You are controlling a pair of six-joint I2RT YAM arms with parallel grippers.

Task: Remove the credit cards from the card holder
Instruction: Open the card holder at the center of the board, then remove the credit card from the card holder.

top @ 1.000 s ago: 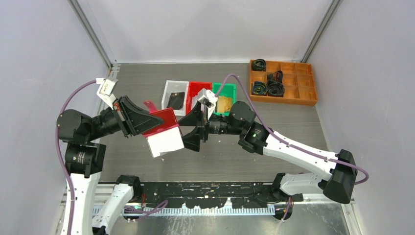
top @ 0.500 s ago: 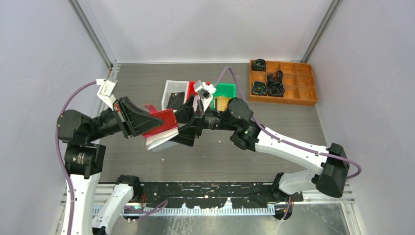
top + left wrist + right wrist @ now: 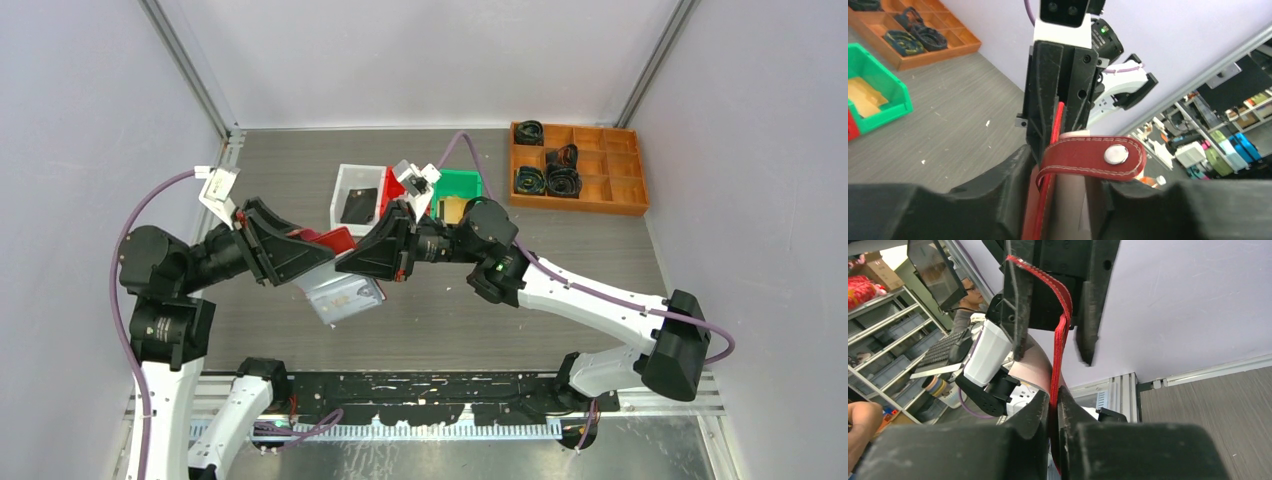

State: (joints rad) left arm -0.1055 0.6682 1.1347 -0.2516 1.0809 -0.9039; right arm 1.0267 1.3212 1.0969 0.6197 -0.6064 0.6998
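The right fingers (image 3: 1035, 415) pinch shut on the red card holder (image 3: 345, 295). The left fingers (image 3: 1008, 180) flank it, grip unclear. It hangs open in mid-air over the tabletop (image 3: 450, 310), left of centre. Likely step: spreading it; next, draw a credit card from its sleeves. Both arms reach inward, wrists facing.

Red leather-like card holder (image 3: 336, 241) is raised above the tabletop (image 3: 470, 320) and folded open, its pale clear-sleeved inside (image 3: 345, 297) hanging down. Its red snap tab (image 3: 1091, 159) with a silver stud sticks out sideways. A black pouch-like item (image 3: 358, 208) lies in a white bin (image 3: 341, 190). A tan-yellow pouch-like item lies in a green bin (image 3: 465, 183).
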